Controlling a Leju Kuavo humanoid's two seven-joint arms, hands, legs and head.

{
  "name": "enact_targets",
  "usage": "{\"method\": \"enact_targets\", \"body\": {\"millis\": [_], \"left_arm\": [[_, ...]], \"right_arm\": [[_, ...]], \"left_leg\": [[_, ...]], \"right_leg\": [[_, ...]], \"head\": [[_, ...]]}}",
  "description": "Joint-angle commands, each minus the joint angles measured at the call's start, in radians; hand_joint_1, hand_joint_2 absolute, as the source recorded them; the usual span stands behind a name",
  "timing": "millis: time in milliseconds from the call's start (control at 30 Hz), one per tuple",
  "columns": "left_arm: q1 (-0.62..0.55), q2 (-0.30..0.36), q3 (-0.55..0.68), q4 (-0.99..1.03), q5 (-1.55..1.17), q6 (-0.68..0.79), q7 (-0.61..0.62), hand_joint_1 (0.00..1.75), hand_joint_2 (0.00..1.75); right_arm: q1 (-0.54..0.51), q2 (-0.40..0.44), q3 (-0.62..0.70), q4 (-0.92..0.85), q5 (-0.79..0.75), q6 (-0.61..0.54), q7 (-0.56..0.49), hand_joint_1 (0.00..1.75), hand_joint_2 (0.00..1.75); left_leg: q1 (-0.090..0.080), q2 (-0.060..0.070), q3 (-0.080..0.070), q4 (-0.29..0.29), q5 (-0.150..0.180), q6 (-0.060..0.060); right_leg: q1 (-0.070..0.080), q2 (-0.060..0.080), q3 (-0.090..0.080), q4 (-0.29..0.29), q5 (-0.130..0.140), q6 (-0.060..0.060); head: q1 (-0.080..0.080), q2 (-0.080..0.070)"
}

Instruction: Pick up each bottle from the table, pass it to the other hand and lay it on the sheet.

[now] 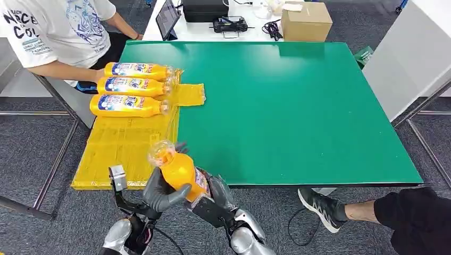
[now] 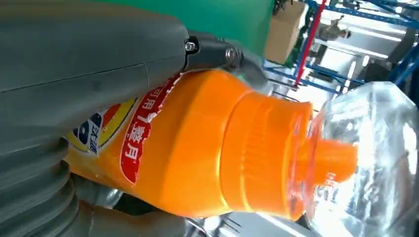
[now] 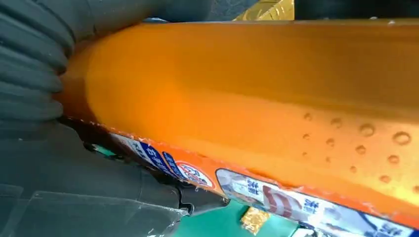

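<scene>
Bottle [image 1: 180, 171] at lower centre of the head frame, held off the table, clear cap tipped up and away. Gripped by both hands at once: left hand [image 1: 161, 192] wrapped round the upper body from the left, right hand [image 1: 217, 195] holding the base end from the right. Mid-handover, by the look of it, right to left. Seen close in the left wrist view, bottle [image 2: 197, 148] pressed under the grey thumb [image 2: 89, 54]; in the right wrist view, orange wall [image 3: 247, 89] studded with moulded dots.

Likely full, so fairly heavy and stiff along the body; smooth plastic suggests slippery. Best taken round the labelled waist, not the clear cap, which looks thin and brittle.

Further up, yellow sheet [image 1: 122, 143] hanging over the green table's [image 1: 298, 106] left edge. Beyond, at upper left, three bottles [image 1: 133, 87] lying side by side on the sheet, caps to the right. Free sheet below them for the next.
</scene>
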Motion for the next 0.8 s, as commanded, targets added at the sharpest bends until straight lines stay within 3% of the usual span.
{"method": "enact_targets", "body": {"millis": [33, 133, 267, 567, 600, 633, 667, 700, 733, 767, 800], "left_arm": [[-0.024, 0.017, -0.057, -0.006, -0.219, 0.155, -0.045, 1.75, 1.75], [-0.026, 0.017, -0.053, -0.016, -0.249, 0.177, -0.046, 1.75, 1.75], [-0.026, 0.012, -0.057, -0.059, -0.441, 0.315, -0.06, 1.75, 1.75], [-0.022, -0.006, 0.007, -0.009, -0.324, 0.23, -0.026, 1.75, 1.75], [-0.024, -0.007, 0.02, -0.009, -0.302, 0.222, -0.02, 1.75, 1.75], [-0.027, -0.004, 0.023, -0.009, -0.297, 0.219, -0.019, 1.75, 1.75], [-0.028, -0.009, 0.04, -0.006, -0.258, 0.202, -0.004, 1.75, 1.75], [-0.029, -0.007, 0.053, -0.01, -0.235, 0.197, 0.002, 1.75, 1.75], [-0.032, -0.008, 0.07, -0.01, -0.204, 0.188, 0.009, 1.75, 1.75], [-0.045, -0.002, 0.092, -0.011, -0.154, 0.169, 0.026, 1.75, 1.75], [-0.058, 0.002, 0.109, -0.009, -0.122, 0.162, 0.032, 1.75, 1.75]], "right_arm": [[-0.04, -0.009, 0.036, 0.053, -0.001, 0.01, 0.021, 1.75, 1.75], [-0.038, -0.01, 0.037, 0.049, -0.001, 0.012, 0.021, 1.75, 1.75], [-0.031, -0.014, 0.032, 0.027, -0.003, 0.021, 0.028, 1.75, 1.75], [-0.027, -0.01, 0.026, 0.029, -0.007, 0.014, 0.021, 1.71, 1.75], [-0.025, -0.01, 0.024, 0.021, -0.01, 0.01, 0.017, 1.43, 1.75], [-0.026, -0.01, 0.024, 0.019, -0.01, 0.011, 0.018, 1.43, 1.75], [-0.021, -0.009, 0.018, 0.008, -0.014, 0.004, 0.017, 0.19, 1.75], [-0.018, -0.006, 0.01, -0.005, -0.019, -0.008, 0.018, 0.0, 1.75], [-0.015, -0.003, 0.003, -0.02, -0.026, -0.013, 0.017, 0.0, 1.75], [-0.014, -0.005, -0.003, -0.046, -0.038, -0.014, 0.012, 0.0, 0.0], [-0.012, -0.004, -0.011, -0.067, -0.055, -0.011, 0.003, 0.0, 0.0]], "left_leg": [[0.001, 0.0, 0.004, -0.001, -0.001, -0.001], [0.001, 0.001, 0.003, 0.0, -0.001, -0.001], [0.0, 0.0, 0.003, 0.0, -0.001, -0.001], [0.0, 0.001, 0.006, -0.001, -0.002, -0.001], [0.001, 0.001, 0.004, -0.001, -0.001, -0.001], [0.0, 0.001, 0.003, -0.001, -0.001, -0.001], [0.0, 0.001, 0.005, -0.001, -0.002, -0.001], [0.0, 0.0, 0.003, -0.001, -0.001, -0.001], [0.001, 0.0, 0.006, -0.001, -0.002, -0.001], [0.0, 0.001, 0.005, -0.001, -0.002, -0.001], [0.001, 0.002, 0.007, 0.0, -0.003, -0.002]], "right_leg": [[0.001, 0.0, 0.004, -0.001, -0.001, -0.001], [0.001, 0.001, 0.003, -0.001, -0.001, -0.001], [0.001, 0.0, 0.003, 0.0, -0.001, -0.002], [0.001, 0.001, 0.006, -0.001, -0.002, -0.002], [0.001, 0.001, 0.004, -0.001, -0.001, -0.002], [0.0, 0.0, 0.002, -0.001, -0.001, -0.001], [0.001, 0.001, 0.005, -0.001, -0.002, -0.002], [0.001, 0.0, 0.003, -0.001, -0.001, -0.001], [0.001, 0.0, 0.006, -0.001, -0.002, -0.002], [0.0, 0.001, 0.004, 0.0, -0.002, -0.002], [0.001, 0.002, 0.006, 0.0, -0.002, -0.003]], "head": [[0.0, 0.0], [0.001, 0.0], [0.0, 0.0], [0.0, 0.0], [0.001, 0.0], [0.0, 0.0], [0.001, 0.0], [0.0, 0.0], [0.0, 0.0], [0.001, 0.0], [0.0, 0.0]]}}
